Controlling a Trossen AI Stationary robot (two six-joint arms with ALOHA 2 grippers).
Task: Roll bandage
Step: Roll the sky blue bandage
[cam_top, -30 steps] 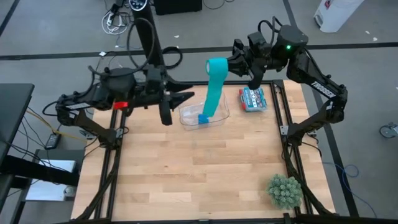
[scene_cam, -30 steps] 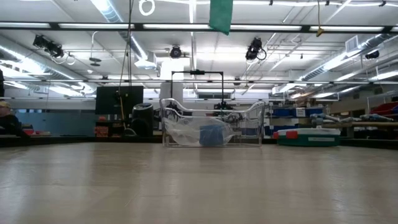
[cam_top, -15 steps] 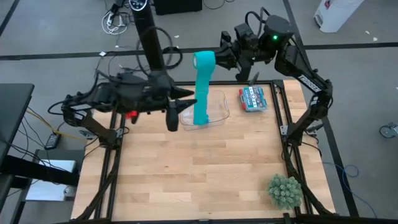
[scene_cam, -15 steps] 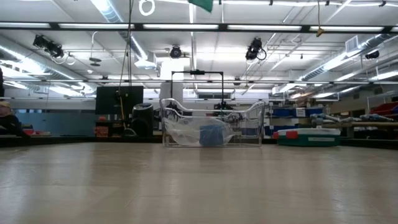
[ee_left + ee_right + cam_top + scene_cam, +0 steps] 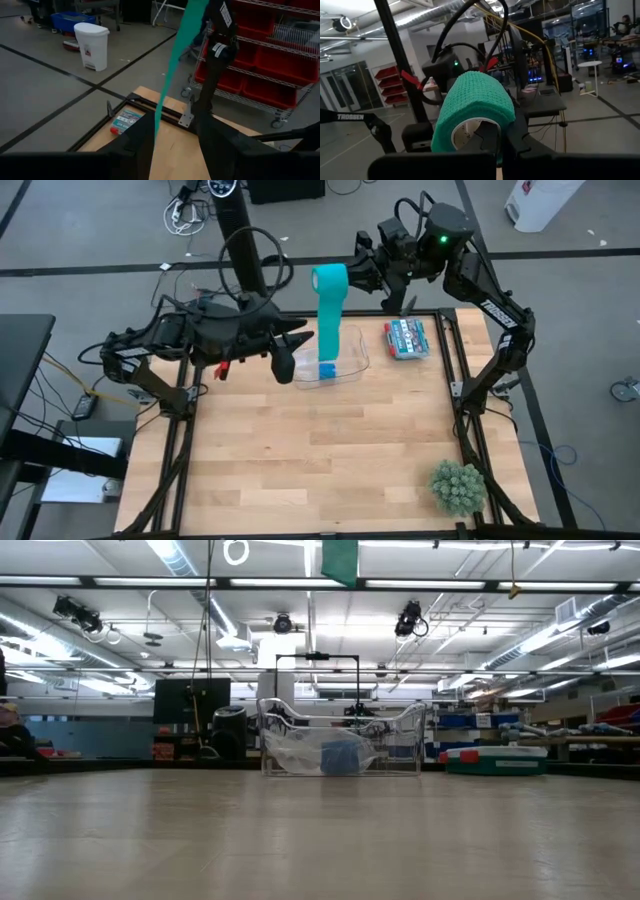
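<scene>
The right gripper [image 5: 352, 277] is raised above the far edge of the tabletop [image 5: 330, 450]. Its jaws are pressed together on the bandage [image 5: 328, 315], pinching the wall of the teal roll [image 5: 472, 107] at the strip's upper end. From the roll, the strip hangs down as 1 straight ribbon toward a clear tray [image 5: 350, 365] at the far centre of the tabletop. The lower end does not touch the tray. A small blue roll [image 5: 326, 369] lies inside the tray.

The left gripper [image 5: 305, 340] is just left of the hanging strip, at about its mid-height. Its jaws are spread. In the left wrist view the strip [image 5: 172, 65] runs down between the 2 fingers [image 5: 145, 137], and no contact with either one is visible.

A red and teal packet [image 5: 405, 338] lies right of the tray. A green plant ball [image 5: 457, 486] sits at the near right corner.

In the low view only the strip's bottom edge [image 5: 340, 560] shows, high above the tray [image 5: 343, 750].
</scene>
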